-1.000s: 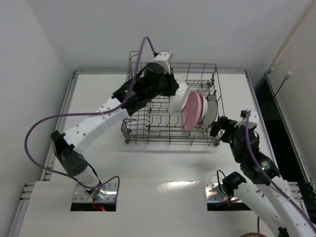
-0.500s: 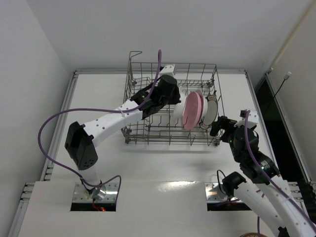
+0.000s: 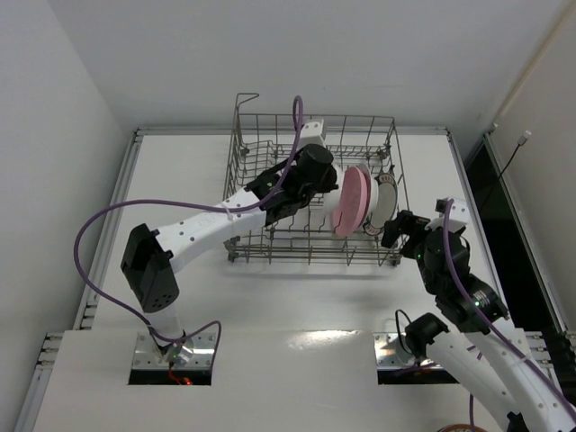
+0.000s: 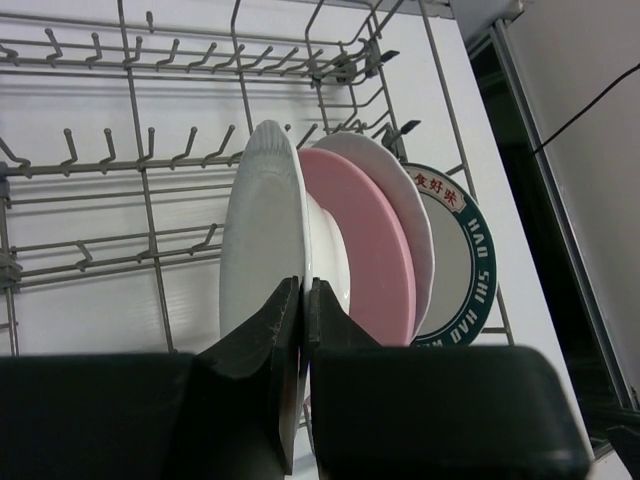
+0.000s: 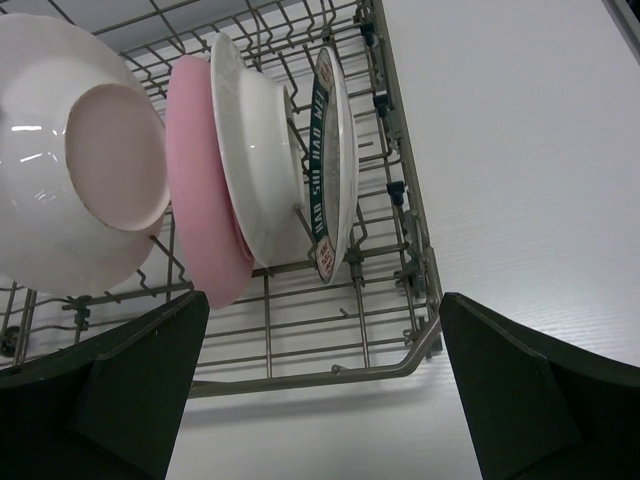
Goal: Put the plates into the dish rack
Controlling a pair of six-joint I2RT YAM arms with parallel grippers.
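Seen from overhead, a white table point(image 3: 171, 171) has a grey wire dish rack point(image 3: 360, 118) at its far side, with two robot arms reaching toward it. The left arm stretches across into the rack. The left gripper point(image 4: 303, 290) has its jaws clamped on the near rim of a plain white plate point(image 4: 262, 225), which it holds on edge.

Over the past second this arm has dropped from near the rack's back rim down into the basket and swung right. The plate now stands upright just beside the pink plate point(image 4: 372, 250), close to touching it. Behind the pink one stand a second white plate point(image 4: 405, 195) and the patterned plate point(image 4: 468, 265) with its teal rim. All of them are on edge in one row at the rack's right end.

The right gripper point(image 5: 325, 295) waits just outside the rack's right front corner, jaws wide apart and holding nothing. It has barely moved.

The bottom edge of the held plate is hidden, so I cannot tell whether it sits between the tines yet. All four plates are inside the rack, and judging by that, only the release of the last one remains.
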